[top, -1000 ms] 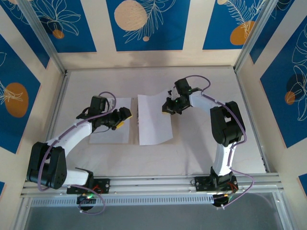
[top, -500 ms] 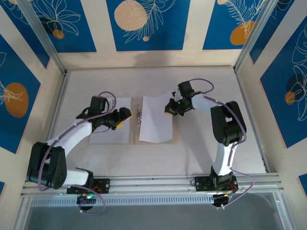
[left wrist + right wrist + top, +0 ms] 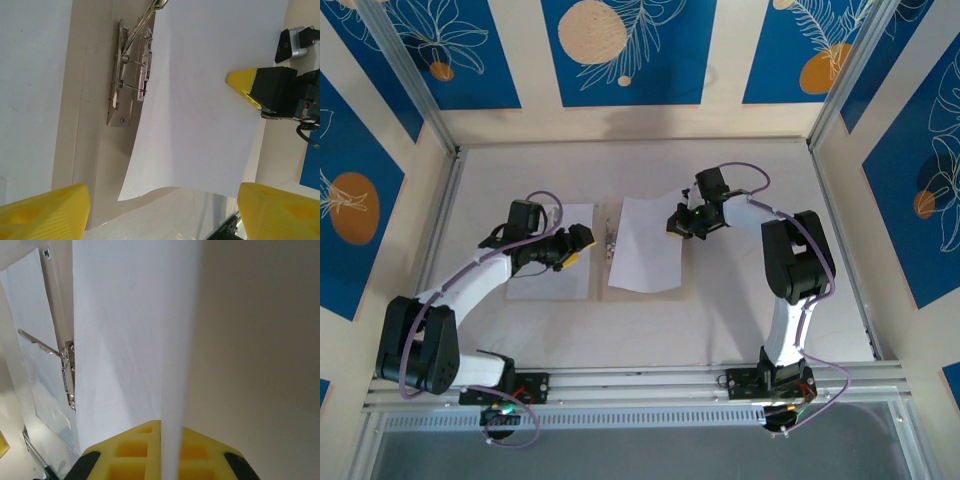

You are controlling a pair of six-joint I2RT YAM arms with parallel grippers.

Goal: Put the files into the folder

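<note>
Now right tool [image 3: 677,225] pinches white sheet [image 3: 645,255] at right edge; left tool [image 3: 583,245] spread, hovering beside clip [image 3: 609,243].

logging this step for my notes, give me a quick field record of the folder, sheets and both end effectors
folder: open, lying flat
clip: on the spine, lever raised
left sheet: flat on left cover
right sheet: over right cover, right edge lifted, left edge beside clip
right end effector: shut on right sheet's right edge
left end effector: open, above left sheet near spine, holding nothing
task state: right sheet not yet laid flat
</note>
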